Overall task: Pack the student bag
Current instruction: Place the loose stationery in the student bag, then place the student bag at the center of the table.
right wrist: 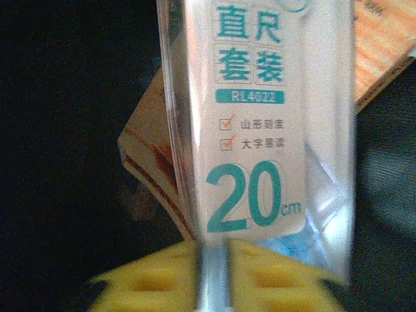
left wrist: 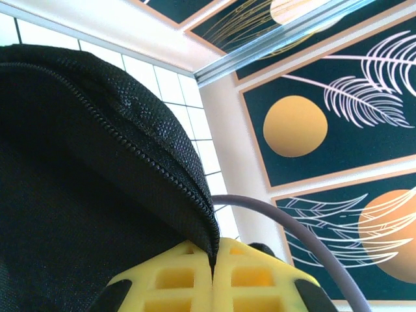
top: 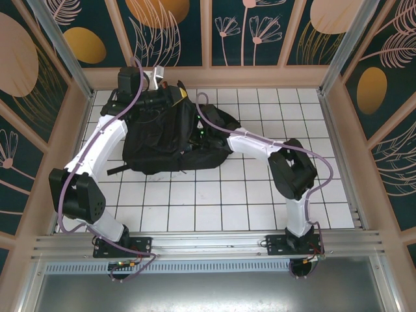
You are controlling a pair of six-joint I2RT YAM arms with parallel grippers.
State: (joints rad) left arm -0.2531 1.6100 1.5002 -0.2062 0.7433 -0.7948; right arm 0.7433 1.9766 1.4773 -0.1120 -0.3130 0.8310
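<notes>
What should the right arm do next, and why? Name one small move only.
Probably open the right gripper fully and let go of the ruler pack. The pack stands between its fingers, deep in the dark inside of the student bag, beside an orange-striped flat item. The left gripper is shut on the bag's zipper edge. How firmly the right one grips cannot be told.

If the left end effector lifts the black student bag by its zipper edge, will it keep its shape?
Probably not: the student bag lies slumped and creased, so it looks floppy. The left end effector pinches only the zipper edge, so that edge may rise first while the body sags.
</notes>
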